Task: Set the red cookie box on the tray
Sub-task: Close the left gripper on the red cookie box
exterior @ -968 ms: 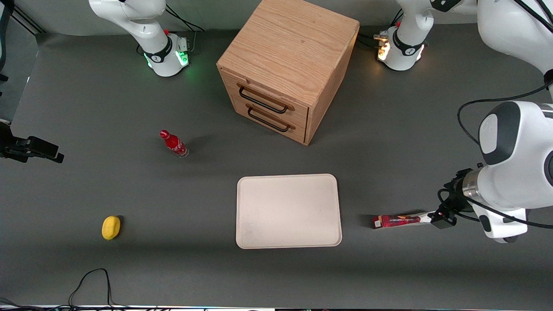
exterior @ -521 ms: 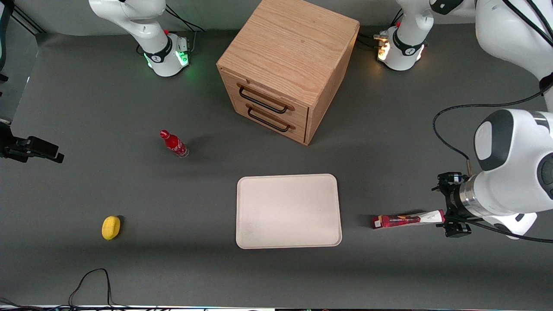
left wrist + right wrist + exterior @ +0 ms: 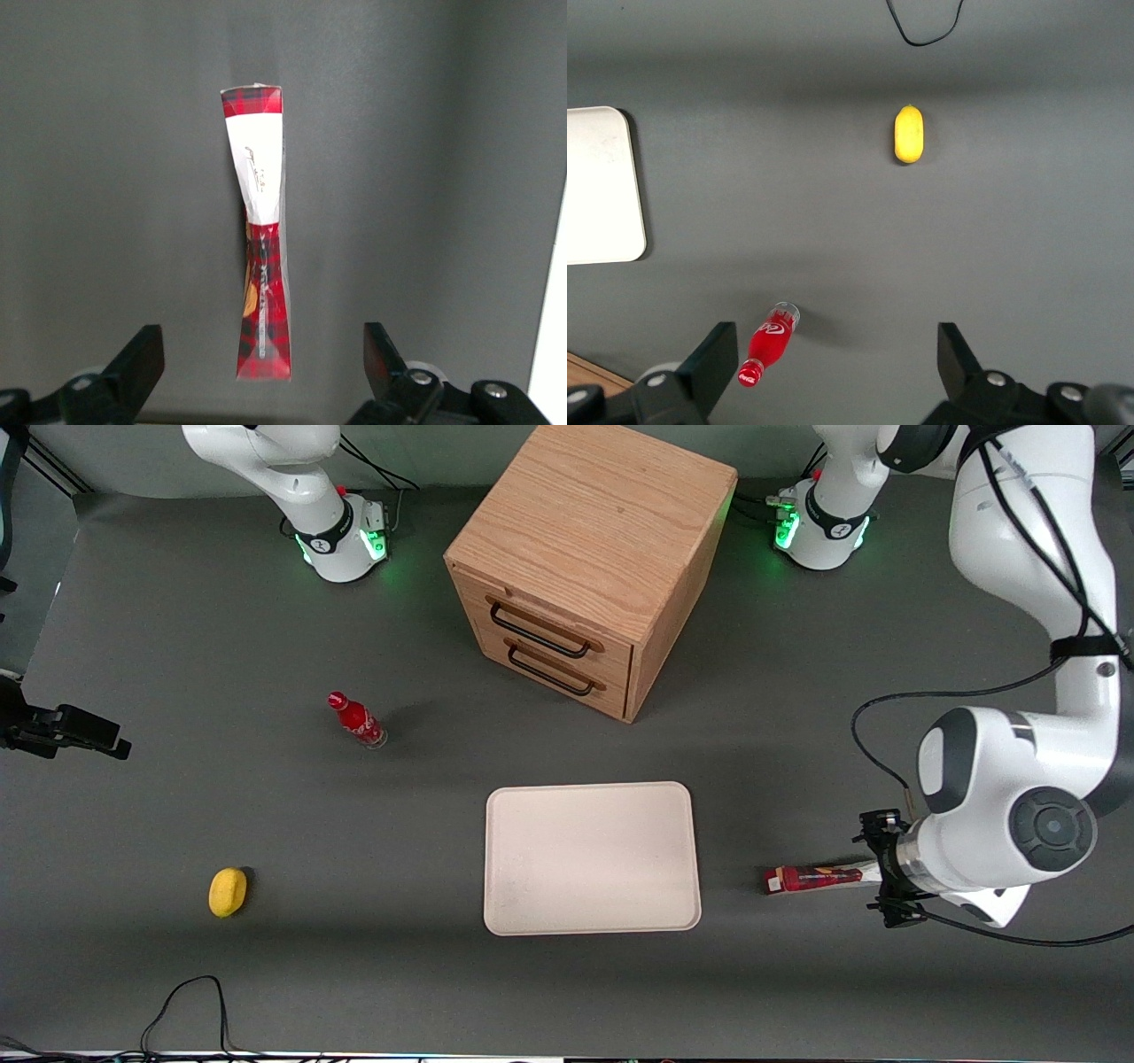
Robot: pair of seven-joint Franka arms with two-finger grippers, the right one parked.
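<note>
The red cookie box (image 3: 813, 879) lies on the table, long and thin, beside the tray toward the working arm's end. The cream tray (image 3: 591, 857) is bare. My left gripper (image 3: 886, 875) hangs above the box's white end, largely hidden under the wrist in the front view. In the left wrist view the gripper (image 3: 260, 343) is open. The box (image 3: 262, 266) runs lengthwise away from it in line with the gap, red plaid end closest, untouched by either finger.
A wooden drawer cabinet (image 3: 585, 567) stands farther from the front camera than the tray. A small red bottle (image 3: 356, 720) and a yellow object (image 3: 228, 891) lie toward the parked arm's end. A black cable (image 3: 186, 1001) loops near the front edge.
The left arm's wrist has swung in toward the tray and now covers the box's white tip. The box has not moved.
</note>
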